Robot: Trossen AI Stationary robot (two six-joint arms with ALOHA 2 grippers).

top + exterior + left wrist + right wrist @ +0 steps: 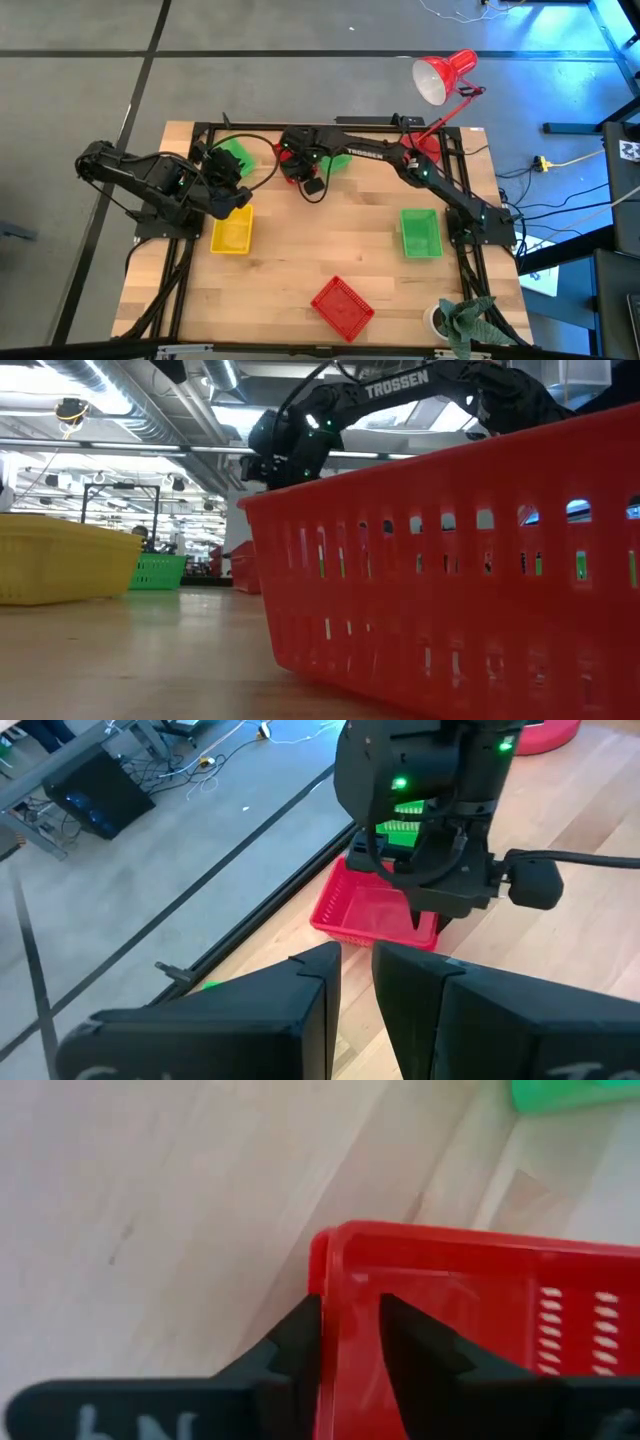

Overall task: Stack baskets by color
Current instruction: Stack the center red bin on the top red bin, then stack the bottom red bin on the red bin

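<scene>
A red basket (365,912) rests on the table at the far middle, beside a green basket (338,160). My right gripper (350,1330) is open over the red basket's end wall, one finger outside and one inside. A second red basket (342,305) lies near the front edge. A yellow basket (232,232) lies at the left, with a green basket (235,155) beyond it. Another green basket (420,232) sits at the right. My left gripper (357,955) hovers open above the green basket beyond the yellow one, holding nothing. My right gripper straddles the rim of the red basket's end wall (335,1280), coming from above at a slant. A gap shows between the inner finger (420,1355) and the wall. Whether the outer finger (290,1350) touches the wall, I cannot tell. The basket sits flat on the table.
A red desk lamp (445,78) leans over the far right corner. A potted plant (465,320) stands at the near right corner. Bare wood lies in the table's middle, between the yellow basket and the right green basket. Cables run off the table's right side.
</scene>
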